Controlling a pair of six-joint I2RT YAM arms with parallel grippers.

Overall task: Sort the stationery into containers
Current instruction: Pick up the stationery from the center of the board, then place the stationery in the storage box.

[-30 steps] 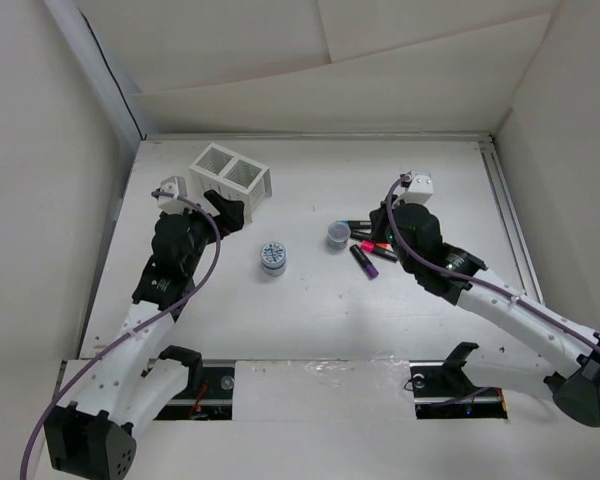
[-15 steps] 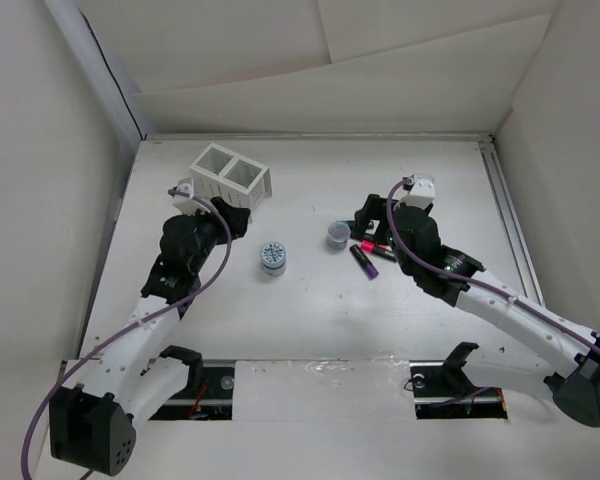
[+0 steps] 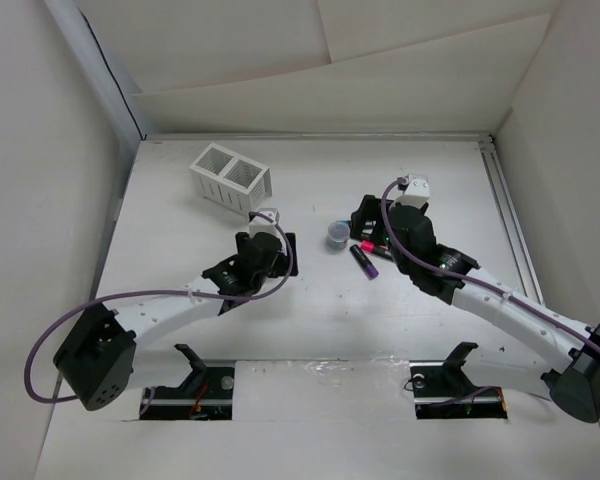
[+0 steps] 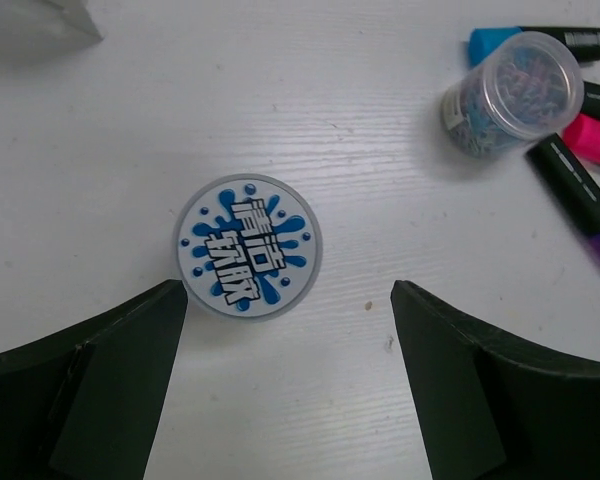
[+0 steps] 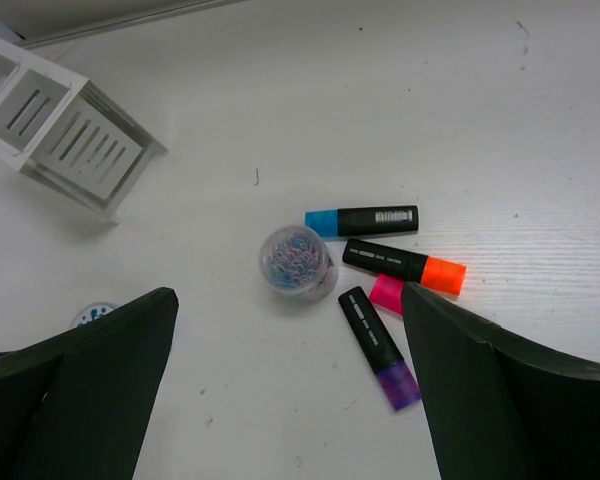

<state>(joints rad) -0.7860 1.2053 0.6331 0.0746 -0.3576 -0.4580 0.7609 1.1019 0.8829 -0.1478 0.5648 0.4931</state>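
Note:
A squat round tub (image 4: 248, 245) with a blue splash lid stands on the table just ahead of my left gripper (image 4: 290, 300), which is open and holds nothing. In the top view that gripper (image 3: 267, 245) hides the tub. A clear jar (image 5: 298, 262) of coloured clips stands beside blue (image 5: 365, 220), orange (image 5: 405, 264), pink (image 5: 387, 293) and purple (image 5: 377, 345) markers. My right gripper (image 5: 286, 305) hangs open and empty above them, also seen from the top (image 3: 365, 228). The white mesh container (image 3: 230, 178) sits at the back left, both compartments showing nothing inside.
White walls close in the table on the left, back and right. A metal rail (image 3: 508, 215) runs along the right edge. The left arm (image 3: 170, 310) stretches low across the near-left part of the table.
My left arm has swung right, from beside the container to over the splash-lid tub. The right gripper's jaws have opened above the markers.

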